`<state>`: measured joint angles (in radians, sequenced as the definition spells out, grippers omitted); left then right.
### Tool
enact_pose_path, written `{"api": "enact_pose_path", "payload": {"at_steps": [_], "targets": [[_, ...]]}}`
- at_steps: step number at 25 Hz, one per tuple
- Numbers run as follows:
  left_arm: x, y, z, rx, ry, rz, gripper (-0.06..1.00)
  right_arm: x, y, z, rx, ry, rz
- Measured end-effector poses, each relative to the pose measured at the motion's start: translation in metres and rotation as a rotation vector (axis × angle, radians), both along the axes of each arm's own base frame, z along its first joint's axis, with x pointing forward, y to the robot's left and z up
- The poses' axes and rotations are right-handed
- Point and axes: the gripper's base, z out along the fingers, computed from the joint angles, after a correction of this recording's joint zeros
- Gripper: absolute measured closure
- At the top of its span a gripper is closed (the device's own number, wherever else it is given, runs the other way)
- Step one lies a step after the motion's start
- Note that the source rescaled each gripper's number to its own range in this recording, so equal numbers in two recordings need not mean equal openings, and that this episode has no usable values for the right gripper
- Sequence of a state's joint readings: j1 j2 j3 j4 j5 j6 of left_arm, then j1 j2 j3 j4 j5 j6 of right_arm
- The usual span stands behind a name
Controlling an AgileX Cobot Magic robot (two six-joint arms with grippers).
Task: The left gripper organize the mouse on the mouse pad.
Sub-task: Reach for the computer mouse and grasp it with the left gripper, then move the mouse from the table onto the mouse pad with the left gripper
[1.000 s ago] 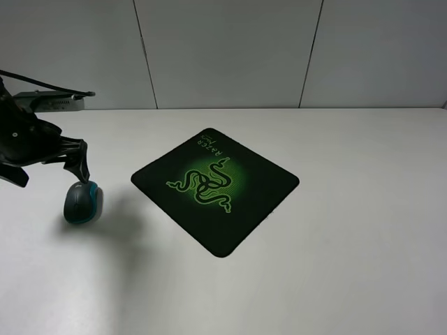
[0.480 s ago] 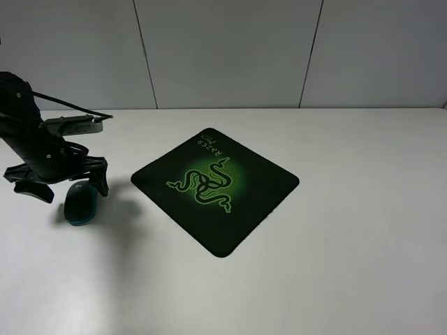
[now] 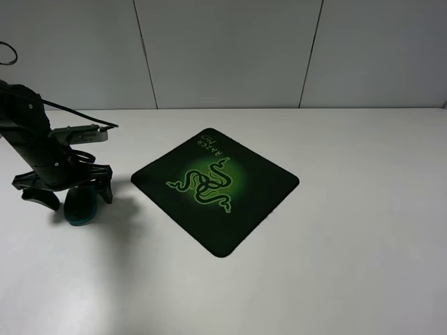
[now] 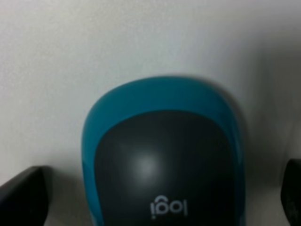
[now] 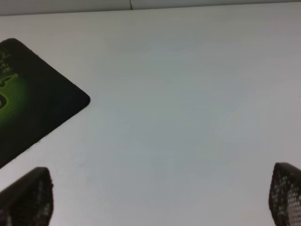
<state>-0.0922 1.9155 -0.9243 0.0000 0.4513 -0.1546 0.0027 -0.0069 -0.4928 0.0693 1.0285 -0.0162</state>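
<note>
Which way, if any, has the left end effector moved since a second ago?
Yes. The left end effector lowered astride the mouse.

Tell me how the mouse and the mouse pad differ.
Shape: the mouse is a rounded oval hump; the mouse pad is a flat square mat.
Size: the mouse is far smaller than the pad.
Colour: the mouse is dark grey with teal sides; the pad is black with a green emblem.
Position: the mouse sits off the pad, between the open fingers of the left gripper; nothing touches the pad.
Both rest on the white table.
</note>
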Motion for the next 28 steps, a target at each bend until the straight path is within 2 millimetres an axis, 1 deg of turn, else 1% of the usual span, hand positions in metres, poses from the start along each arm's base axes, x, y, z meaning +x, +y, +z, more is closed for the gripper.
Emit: {"api": "enact_pose_path", "payload": {"at_steps": [1,3,4,9,10,23,25,28], "targets": [[0.000,0.000,0.000,0.000,0.000,0.000,-0.03,0.000,0.000,0.000,0.000,0.000,0.000],[0.000,0.000,0.000,0.000,0.001,0.000,0.09,0.000,0.000,0.000,0.000,0.000,0.000],[0.000,0.000,0.000,0.000,0.001,0.000,0.20,0.000,0.000,0.000,0.000,0.000,0.000],[-0.001,0.000,0.000,0.001,0.009,0.000,0.89,0.000,0.000,0.000,0.000,0.000,0.000],[-0.001,0.000,0.000,0.001,0.012,0.000,0.94,0.000,0.000,0.000,0.000,0.000,0.000],[-0.004,0.000,0.000,0.002,0.038,-0.001,0.94,0.000,0.000,0.000,0.000,0.000,0.000],[-0.006,0.000,0.004,0.003,0.053,-0.002,0.94,0.000,0.000,0.000,0.000,0.000,0.000],[-0.006,0.000,0.017,0.001,0.042,-0.003,0.94,0.000,0.000,0.000,0.000,0.000,0.000]]}}
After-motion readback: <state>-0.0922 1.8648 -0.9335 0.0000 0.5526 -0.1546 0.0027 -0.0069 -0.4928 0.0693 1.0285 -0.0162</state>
